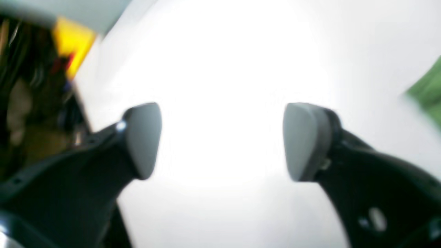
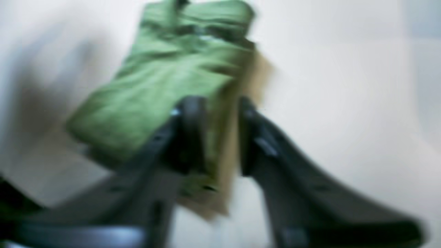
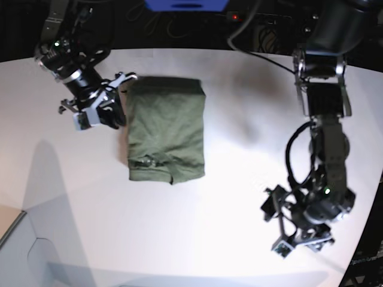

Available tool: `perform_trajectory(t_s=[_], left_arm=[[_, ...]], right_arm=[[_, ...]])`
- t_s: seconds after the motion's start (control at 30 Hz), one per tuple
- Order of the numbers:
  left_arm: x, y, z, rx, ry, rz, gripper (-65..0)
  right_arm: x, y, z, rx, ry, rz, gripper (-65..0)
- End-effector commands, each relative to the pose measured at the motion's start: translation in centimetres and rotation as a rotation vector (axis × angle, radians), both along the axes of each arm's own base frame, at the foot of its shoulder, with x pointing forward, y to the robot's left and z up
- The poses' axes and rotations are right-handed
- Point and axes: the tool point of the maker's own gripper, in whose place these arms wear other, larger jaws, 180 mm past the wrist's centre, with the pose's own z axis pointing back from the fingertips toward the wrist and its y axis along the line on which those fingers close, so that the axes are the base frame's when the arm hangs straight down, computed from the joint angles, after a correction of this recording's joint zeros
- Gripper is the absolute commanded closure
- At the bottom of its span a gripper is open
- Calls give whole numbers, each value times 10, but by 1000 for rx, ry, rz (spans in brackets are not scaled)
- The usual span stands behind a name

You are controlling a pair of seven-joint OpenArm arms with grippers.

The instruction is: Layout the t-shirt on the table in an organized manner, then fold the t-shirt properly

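Observation:
The olive-green t-shirt (image 3: 166, 128) lies folded into a tall rectangle on the white table (image 3: 239, 179), left of centre in the base view. My right gripper (image 3: 122, 98) hovers at the shirt's upper left edge. In the blurred right wrist view, the right gripper (image 2: 220, 117) has its fingers close together with the edge of the t-shirt (image 2: 165, 79) below them. My left gripper (image 3: 278, 230) hovers near the table's front right, far from the shirt. Up close, the left gripper (image 1: 222, 141) is wide open over bare table (image 1: 220, 51), and a corner of the t-shirt (image 1: 427, 89) shows at the right.
Dark cables and equipment (image 3: 263, 24) line the table's far edge. The table's curved edge (image 3: 359, 239) runs just right of my left arm. A yellow object (image 1: 72, 41) sits off the table beyond the left gripper. A grey surface (image 3: 18, 251) lies past the front left corner.

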Motion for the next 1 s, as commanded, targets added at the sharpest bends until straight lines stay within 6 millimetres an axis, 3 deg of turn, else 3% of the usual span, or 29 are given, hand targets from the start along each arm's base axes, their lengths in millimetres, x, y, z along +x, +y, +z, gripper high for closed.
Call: perform_trajectory(t_s=[0.0, 0.1, 0.2, 0.33, 0.43, 0.73, 0.87, 0.97], left_arm=[[-5, 18, 16, 1, -54, 39, -452], [-41, 68, 9, 14, -60, 164, -309], [-75, 105, -3, 32, -39, 261, -234], [-119, 145, -17, 53, -4, 381, -234], [-149, 172, -22, 66, 15, 472, -234], [-218, 226, -30, 97, 59, 674, -234], [-248, 255, -25, 89, 44, 809, -234], [-265, 269, -21, 93, 37, 875, -234]], right_arm=[[3, 13, 12, 30, -47, 37, 0], [-1, 47, 14, 67, -47, 127, 0], [-5, 66, 10, 89, -30, 179, 0], [-13, 76, -17, 116, 48, 203, 0], [-16, 68, -44, 108, 122, 198, 0], [-17, 43, -88, 120, 189, 179, 0], [-22, 43, -92, 139, 190, 169, 0], [-24, 45, -75, 130, 144, 179, 0]])
